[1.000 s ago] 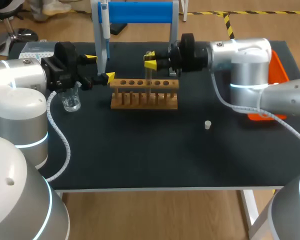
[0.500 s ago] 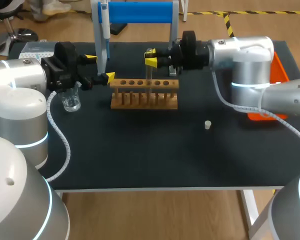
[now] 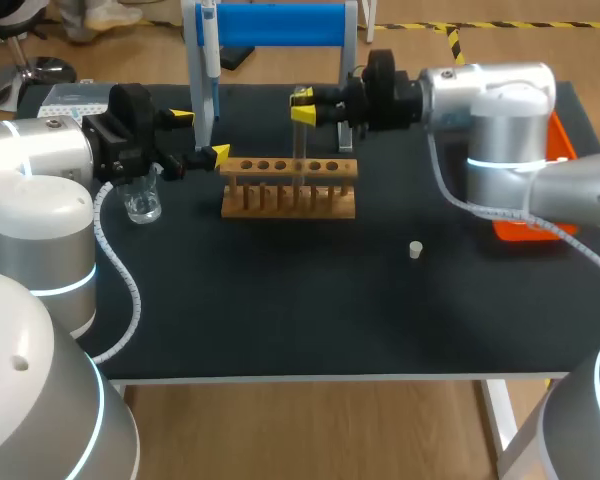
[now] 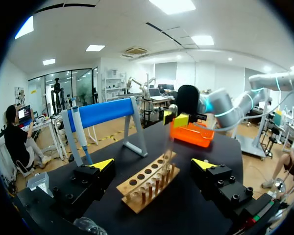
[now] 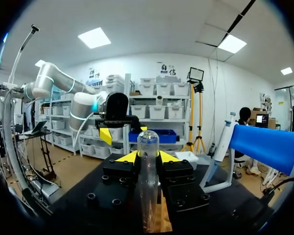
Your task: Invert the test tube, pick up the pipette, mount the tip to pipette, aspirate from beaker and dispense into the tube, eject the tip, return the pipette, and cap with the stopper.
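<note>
One test tube [image 3: 298, 150] upside down btwn R gripper [image 3: 302, 106] tips, clenched on it, lower end at rack [image 3: 290, 198], L gripper [image 3: 200, 137] released.

Rack [image 3: 289, 187] at mid-tabletop [image 3: 280, 310]
Beaker [image 3: 142, 200] left of it, stopper [image 3: 416, 250] right and nearer, pipette stand [image 3: 280, 24] behind.
</note>
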You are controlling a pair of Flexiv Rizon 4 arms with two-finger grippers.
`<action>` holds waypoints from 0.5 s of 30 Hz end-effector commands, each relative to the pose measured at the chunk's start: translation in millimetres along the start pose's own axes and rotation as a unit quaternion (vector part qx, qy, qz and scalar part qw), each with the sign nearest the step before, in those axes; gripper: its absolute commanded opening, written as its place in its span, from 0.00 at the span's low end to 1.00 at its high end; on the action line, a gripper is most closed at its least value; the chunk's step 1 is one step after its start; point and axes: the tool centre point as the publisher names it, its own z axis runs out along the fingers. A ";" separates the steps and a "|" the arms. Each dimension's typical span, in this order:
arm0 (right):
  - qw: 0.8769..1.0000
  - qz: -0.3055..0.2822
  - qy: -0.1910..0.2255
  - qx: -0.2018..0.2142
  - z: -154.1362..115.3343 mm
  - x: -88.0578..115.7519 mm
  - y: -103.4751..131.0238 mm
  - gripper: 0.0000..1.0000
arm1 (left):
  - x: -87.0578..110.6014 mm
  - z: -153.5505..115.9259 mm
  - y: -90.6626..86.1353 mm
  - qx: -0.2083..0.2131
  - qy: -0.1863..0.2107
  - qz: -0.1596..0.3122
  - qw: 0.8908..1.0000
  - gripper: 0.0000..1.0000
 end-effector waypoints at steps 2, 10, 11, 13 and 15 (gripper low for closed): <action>1.000 -0.011 -0.009 0.007 -9.7 15.3 14.3 0.00 | -0.1 -0.2 2.3 0.004 0.000 0.001 1.000 1.00; 0.999 -0.031 -0.017 0.012 -14.7 22.6 22.0 0.00 | -0.1 -0.2 2.3 0.004 0.000 0.001 1.000 1.00; 0.999 -0.031 -0.017 0.012 -14.7 22.6 22.0 0.00 | -0.1 -0.2 2.3 0.004 0.000 0.001 1.000 1.00; 0.999 -0.031 -0.017 0.012 -14.7 22.6 22.0 0.00 | -0.1 -0.2 2.3 0.004 0.000 0.001 1.000 1.00; 0.999 -0.031 -0.017 0.012 -14.7 22.6 22.0 0.00 | -0.1 -0.2 2.3 0.004 0.000 0.001 1.000 1.00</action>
